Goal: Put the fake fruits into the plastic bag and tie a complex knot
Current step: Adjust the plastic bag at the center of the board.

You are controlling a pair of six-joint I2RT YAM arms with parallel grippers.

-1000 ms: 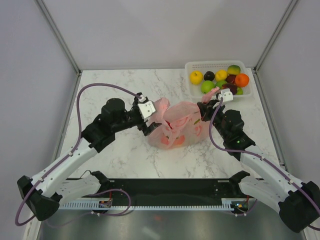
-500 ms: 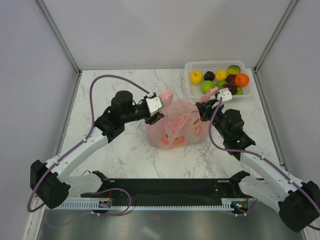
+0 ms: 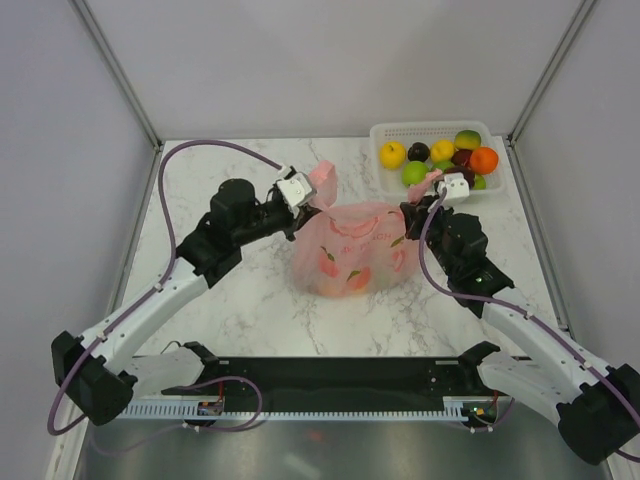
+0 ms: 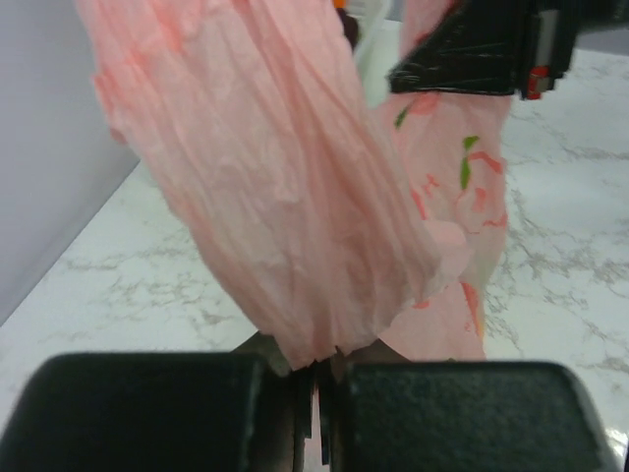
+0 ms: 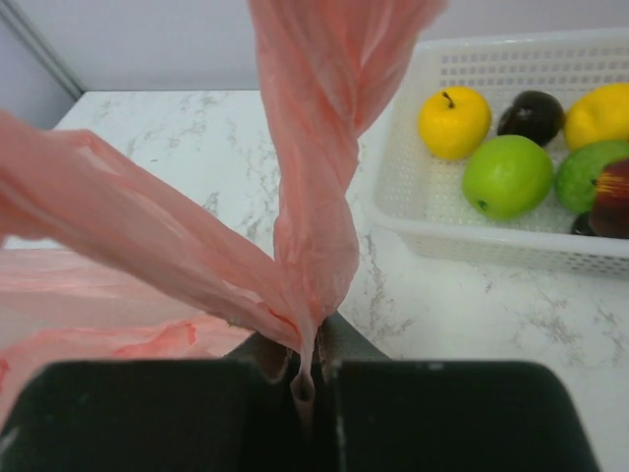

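Observation:
The pink plastic bag stands mid-table, stretched between both grippers. My left gripper is shut on its left handle, and the crinkled pink film rises out of the closed jaws. The right gripper is shut on the right handle, a twisted pink strip pinched at the jaws. The fake fruits lie in the white basket: yellow, green, dark purple, orange. What is inside the bag I cannot make out.
The white lattice basket sits at the back right corner, just behind the right gripper. Grey walls and metal posts enclose the marble table. A black rail runs along the near edge.
The left gripper went from open to shut on the bag's left handle and pulled it up and back. The bag now hangs taut between the grippers. The right gripper kept its grip.

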